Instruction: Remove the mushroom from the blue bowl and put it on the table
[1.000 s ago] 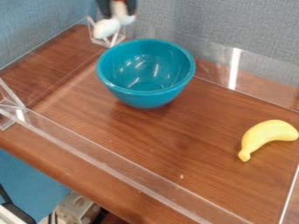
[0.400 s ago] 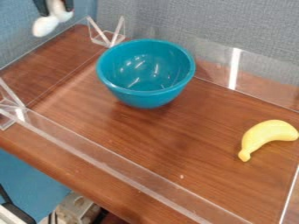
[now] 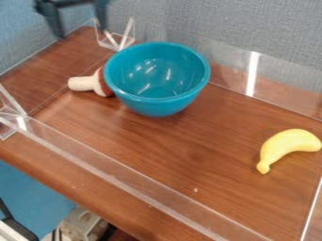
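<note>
Mushroom (image 3: pixel 87 83), tan at the cap end and pale cream along the stem, lies on its side on the table (image 3: pixel 164 151), just to the left of the blue bowl (image 3: pixel 157 78). Its cap end points toward the bowl and sits right at the bowl's outer wall; whether the two touch cannot be told from this angle. The stem end points away to the left, out over bare wood. Nothing holds the mushroom.

The blue bowl stands upright on the brown wood-grain surface, toward the back of the enclosure. It is glossy, deep and round, with highlights on its inner wall, and nothing shows inside it.

Above and behind the mushroom, at the top left corner of the view, the gripper (image 3: pixel 70 11) hangs as a dark shape well clear of the mushroom and of the bowl. Its dark fingers (image 3: pixel 56 17) hold nothing, but the shape is too dark and cropped to tell whether they are spread or pressed together.

Low clear acrylic walls (image 3: pixel 251 71) edge the tabletop, with a small clear triangular brace at the back left near the bowl and another at the left front corner. A yellow banana (image 3: pixel 287 149) lies on the wood at the far right, well apart from the bowl and the mushroom. Behind the table stands a grey-blue textured backdrop (image 3: pixel 239 24).
</note>
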Motion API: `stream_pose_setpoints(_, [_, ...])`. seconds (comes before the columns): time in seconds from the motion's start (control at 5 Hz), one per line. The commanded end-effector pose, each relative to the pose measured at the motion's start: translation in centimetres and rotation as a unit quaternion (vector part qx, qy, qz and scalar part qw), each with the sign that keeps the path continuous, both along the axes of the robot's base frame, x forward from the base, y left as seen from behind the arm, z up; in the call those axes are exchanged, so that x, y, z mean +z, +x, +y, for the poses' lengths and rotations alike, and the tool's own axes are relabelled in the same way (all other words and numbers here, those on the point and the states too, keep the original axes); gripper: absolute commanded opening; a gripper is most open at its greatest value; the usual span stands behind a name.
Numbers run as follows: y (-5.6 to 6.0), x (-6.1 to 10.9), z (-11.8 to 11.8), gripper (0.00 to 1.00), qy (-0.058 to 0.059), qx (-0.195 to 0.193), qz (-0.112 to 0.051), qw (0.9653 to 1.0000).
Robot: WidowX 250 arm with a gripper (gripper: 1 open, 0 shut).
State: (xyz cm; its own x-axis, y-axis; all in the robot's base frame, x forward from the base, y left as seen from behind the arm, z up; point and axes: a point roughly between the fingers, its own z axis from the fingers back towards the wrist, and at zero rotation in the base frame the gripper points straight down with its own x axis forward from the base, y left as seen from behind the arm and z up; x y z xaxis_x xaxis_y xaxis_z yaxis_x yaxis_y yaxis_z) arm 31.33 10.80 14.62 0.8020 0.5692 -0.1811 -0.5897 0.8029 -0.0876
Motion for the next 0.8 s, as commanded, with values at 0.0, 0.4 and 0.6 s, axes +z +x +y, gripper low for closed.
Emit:
stream_pose_setpoints(0.0, [0.3, 0.2, -2.0, 1.0, 0.022, -0.023, -0.034, 0.9989])
stream_pose_setpoints(0.4, [1.3, -5.2, -3.7, 1.0, 0.028, -0.057, -0.021, 0.9977])
stream_pose_setpoints(0.6, [0.8, -5.9, -4.3, 0.0, 0.029, -0.07, -0.02, 0.9969])
